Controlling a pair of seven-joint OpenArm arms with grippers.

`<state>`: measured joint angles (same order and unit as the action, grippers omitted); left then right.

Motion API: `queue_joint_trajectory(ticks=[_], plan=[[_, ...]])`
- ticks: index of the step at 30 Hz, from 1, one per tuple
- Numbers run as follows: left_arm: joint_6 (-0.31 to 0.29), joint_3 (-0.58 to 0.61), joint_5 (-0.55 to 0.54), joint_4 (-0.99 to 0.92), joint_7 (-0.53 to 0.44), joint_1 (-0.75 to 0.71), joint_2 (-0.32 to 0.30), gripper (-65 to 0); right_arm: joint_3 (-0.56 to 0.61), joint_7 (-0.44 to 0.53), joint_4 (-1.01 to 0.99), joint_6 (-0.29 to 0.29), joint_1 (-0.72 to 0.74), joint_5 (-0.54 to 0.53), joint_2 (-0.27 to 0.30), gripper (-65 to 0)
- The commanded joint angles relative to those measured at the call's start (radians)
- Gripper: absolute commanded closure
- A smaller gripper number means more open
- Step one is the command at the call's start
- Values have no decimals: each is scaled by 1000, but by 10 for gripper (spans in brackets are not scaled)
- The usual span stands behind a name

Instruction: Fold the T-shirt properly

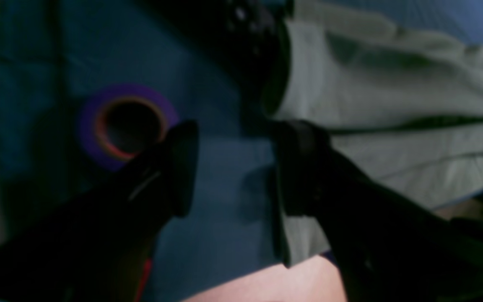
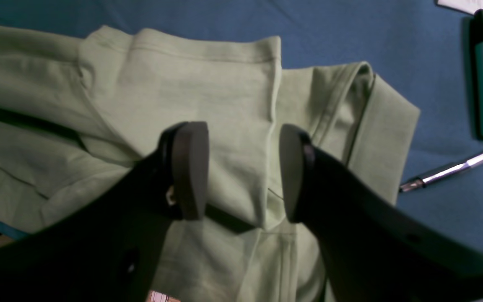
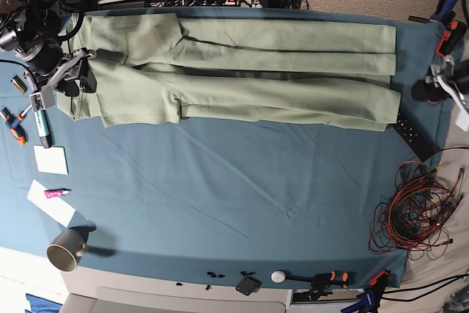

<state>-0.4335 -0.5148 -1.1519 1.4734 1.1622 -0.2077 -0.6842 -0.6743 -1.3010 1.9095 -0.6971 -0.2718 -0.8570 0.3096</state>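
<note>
The T-shirt [image 3: 242, 75] is lying in a long folded band across the far side of the teal tablecloth [image 3: 220, 203]: soft, light, floppy, best pinched at hems. The right gripper [image 2: 241, 167] is hovering spread over the sleeve; the left gripper [image 1: 233, 167] is seemingly spread, cloth edge beside one finger, purple tape roll [image 1: 126, 126] beyond the other.

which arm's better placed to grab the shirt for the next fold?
Right, probably. Its open fingers hover directly over the T-shirt's sleeve end. The left gripper, also open, sits over bare table cloth beside the hem edge, next to a purple tape roll, so it would need repositioning first.
</note>
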Motion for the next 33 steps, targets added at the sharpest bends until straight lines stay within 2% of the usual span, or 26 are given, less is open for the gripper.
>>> queue_joint_trajectory(ticks=[1,6,10,21,33], plan=[[1,1,-22,12,-10,4,-18,-326,-8,26,13,-1,6,-13,14,-276],[0,20,7,12,-53,3,39,-361,-8,26,13,-1,6,-13,14,-276],[27,20,52,11,-79,3,91,-361,-8,26,13,-1,6,-13,14,-276],[27,20,87,8,-89,3,188,-361,-8,26,13,-1,6,-13,14,-276],[25,20,45,-64,-61,-12,195,-361,-8,26,13,-1,6,-13,14,-276]])
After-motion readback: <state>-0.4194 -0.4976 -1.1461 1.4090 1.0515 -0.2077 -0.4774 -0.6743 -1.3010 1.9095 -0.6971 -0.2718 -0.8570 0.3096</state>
